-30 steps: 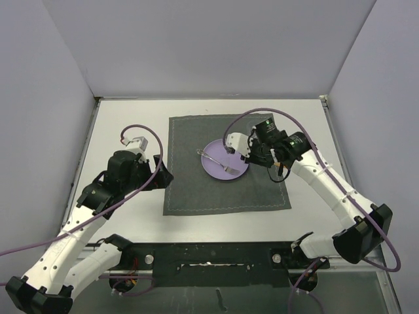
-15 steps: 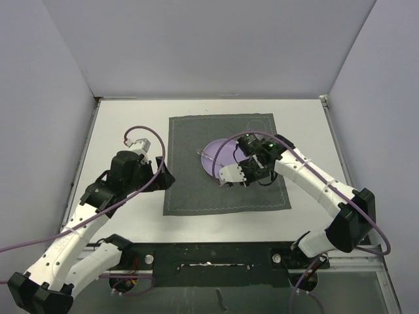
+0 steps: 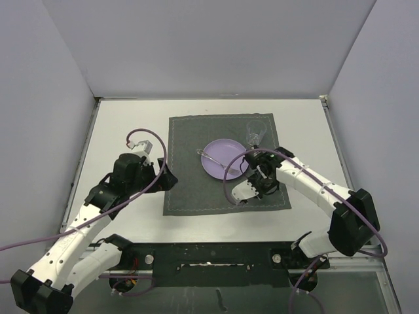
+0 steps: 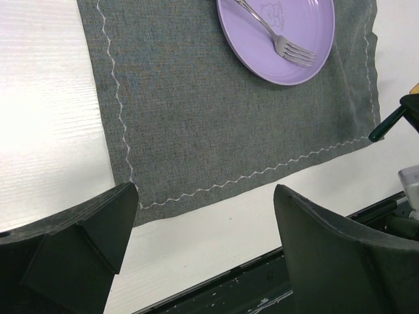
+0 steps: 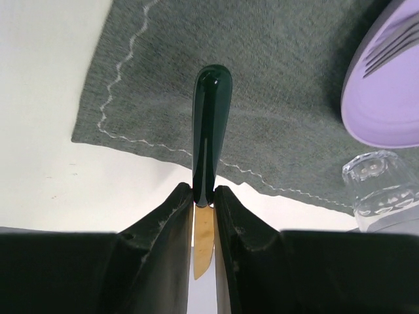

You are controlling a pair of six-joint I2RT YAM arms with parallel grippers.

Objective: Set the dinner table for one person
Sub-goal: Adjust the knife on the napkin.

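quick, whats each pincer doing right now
Left pincer: open, holding nothing.
Right pincer: closed on the green-handled knife.

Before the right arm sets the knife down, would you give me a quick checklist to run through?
1. Grip: right gripper shut on knife: ok.
2. Bare placemat under the knife handle: ok.
3. Height of knife above placemat: cannot tell.
4. Is the fork beside the plate: not ok, it lies on the plate.
5. Is the glass clear of the knife: ok.
6. Is the left gripper open and empty: ok.
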